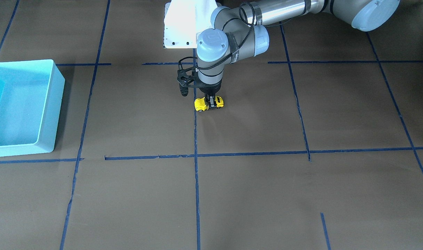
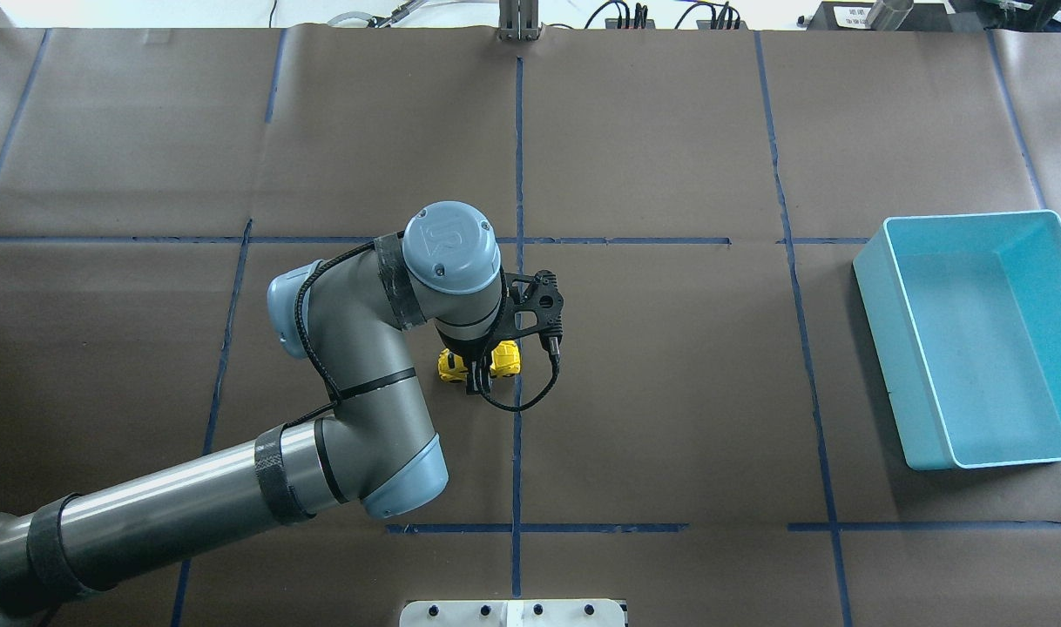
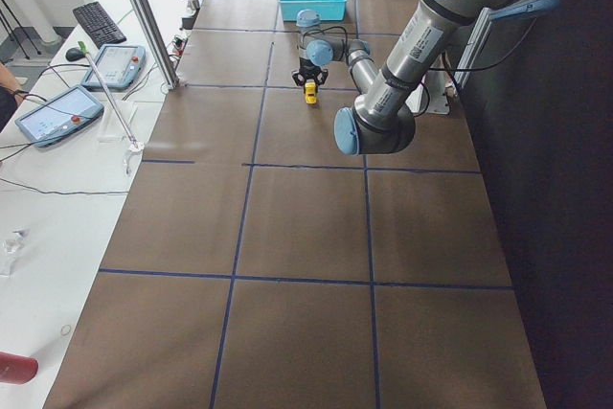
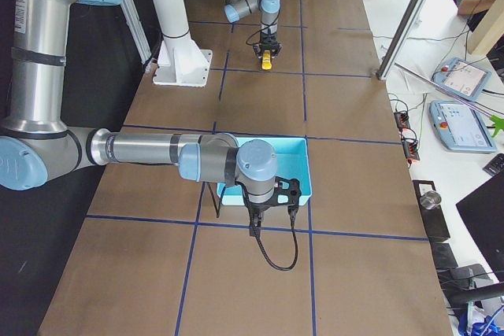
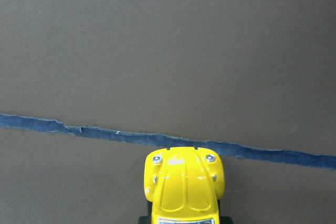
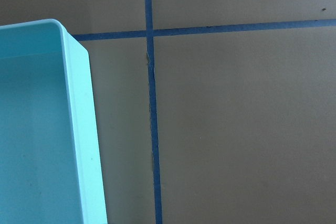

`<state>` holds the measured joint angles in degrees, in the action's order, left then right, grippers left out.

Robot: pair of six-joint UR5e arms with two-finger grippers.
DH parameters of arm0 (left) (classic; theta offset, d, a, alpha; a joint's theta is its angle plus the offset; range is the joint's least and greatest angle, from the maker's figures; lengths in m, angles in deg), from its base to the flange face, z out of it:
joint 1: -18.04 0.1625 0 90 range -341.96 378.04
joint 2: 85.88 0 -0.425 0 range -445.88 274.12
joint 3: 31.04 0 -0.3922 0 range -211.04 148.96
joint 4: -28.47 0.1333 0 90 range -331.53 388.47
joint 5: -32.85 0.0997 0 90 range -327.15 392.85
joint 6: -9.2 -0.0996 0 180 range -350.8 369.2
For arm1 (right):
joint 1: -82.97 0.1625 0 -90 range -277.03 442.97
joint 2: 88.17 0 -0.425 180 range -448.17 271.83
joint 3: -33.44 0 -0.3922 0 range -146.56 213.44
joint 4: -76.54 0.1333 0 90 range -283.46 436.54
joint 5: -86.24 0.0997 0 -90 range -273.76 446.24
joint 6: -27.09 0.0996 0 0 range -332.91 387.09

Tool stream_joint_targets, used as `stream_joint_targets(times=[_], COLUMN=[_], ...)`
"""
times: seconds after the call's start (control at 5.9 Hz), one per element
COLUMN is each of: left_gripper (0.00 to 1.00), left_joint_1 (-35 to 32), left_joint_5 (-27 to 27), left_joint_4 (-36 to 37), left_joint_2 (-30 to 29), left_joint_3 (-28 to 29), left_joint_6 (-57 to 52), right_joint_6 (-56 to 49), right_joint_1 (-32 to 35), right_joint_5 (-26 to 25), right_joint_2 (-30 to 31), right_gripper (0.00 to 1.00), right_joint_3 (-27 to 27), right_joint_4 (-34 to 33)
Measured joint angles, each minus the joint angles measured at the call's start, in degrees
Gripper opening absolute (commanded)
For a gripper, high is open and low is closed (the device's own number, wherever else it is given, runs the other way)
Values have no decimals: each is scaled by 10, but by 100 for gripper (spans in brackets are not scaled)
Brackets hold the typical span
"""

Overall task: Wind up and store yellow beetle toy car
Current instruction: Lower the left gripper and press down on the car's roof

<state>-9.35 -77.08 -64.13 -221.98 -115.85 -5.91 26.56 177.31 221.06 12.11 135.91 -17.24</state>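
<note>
Left jaws first: on the front-facing camera they stand either side of the yellow beetle toy car [image 1: 209, 103], clamped across its middle, with the left arm [image 1: 232, 41] pointing its wrist straight down. The car is well apart from the teal bin [image 1: 53, 111], out towards mid-bench. Its wheels look to be on the paper, though I can't rule out a slight lift.

Overhead agrees. The jaws cross the car's roof with yellow showing on both sides of them, and bare bench lies between the car and the bin.

From the left-end camera the car is a yellow speck under the left arm's wrist, on the near side of the bin. It is too small to add anything.

From the right-end camera the right arm [image 4: 142, 149] hangs the right jaws over the bin's near edge. No other outside view shows them, so I cannot tell whether they are apart or together.

On the left wrist camera the car's bonnet sits at the bottom edge, nose just short of a blue tape line [image 5: 105, 134]. The right wrist camera shows one corner of the bin with nothing in that part of it.

I read this as the wind-up step: the grip is made and storing is not yet done. Next I'd press the car down and drag it backward, away from its nose, with the wheels loaded so they turn rather than skid. Then I'd lift it and carry it to the bin.
</note>
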Motion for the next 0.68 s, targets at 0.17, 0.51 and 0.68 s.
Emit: stream_joint_targets(times=[0.17,0.51,0.68], left_gripper=[0,0,0], left_joint_1=[0,0,0], left_joint_5=[0,1,1], left_joint_4=[-13,-60,-75], left_joint_2=[2,10,11], left_joint_3=[1,6,6], left_joint_6=[-10,-15,-15], right_joint_6=[0,0,0], right_joint_1=[0,0,0], right_joint_5=[0,0,0], right_joint_2=[0,0,0], right_gripper=[100,100,100], right_joint_3=[0,0,0], right_joint_4=[0,0,0])
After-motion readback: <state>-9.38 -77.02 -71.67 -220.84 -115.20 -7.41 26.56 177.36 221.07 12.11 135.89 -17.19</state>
